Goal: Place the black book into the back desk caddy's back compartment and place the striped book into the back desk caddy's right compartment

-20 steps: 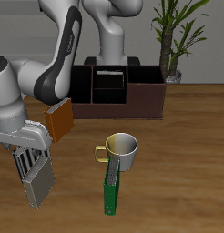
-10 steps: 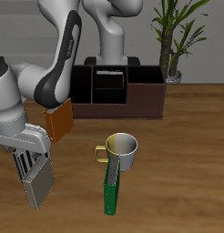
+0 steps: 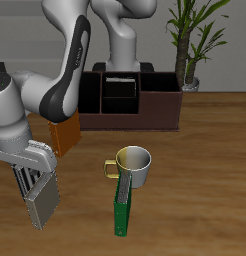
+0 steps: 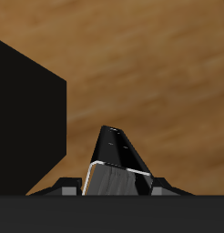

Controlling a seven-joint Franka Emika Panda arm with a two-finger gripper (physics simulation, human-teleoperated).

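The claw (image 3: 39,190) hangs low over the counter (image 3: 205,180), well in front of the back desk caddy (image 3: 130,100), open around the striped book (image 3: 42,205), which stands between its fingers. The black book stands in the caddy's rear middle cell (image 3: 120,79).

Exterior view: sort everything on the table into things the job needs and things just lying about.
Job:
- light grey striped book, standing between the two-finger gripper's open fingers
- wide dark brown desk caddy
- black book: in the caddy's rear middle cell

Lying about:
- orange-brown book
- pale mug
- green book beside the mug
- potted plant
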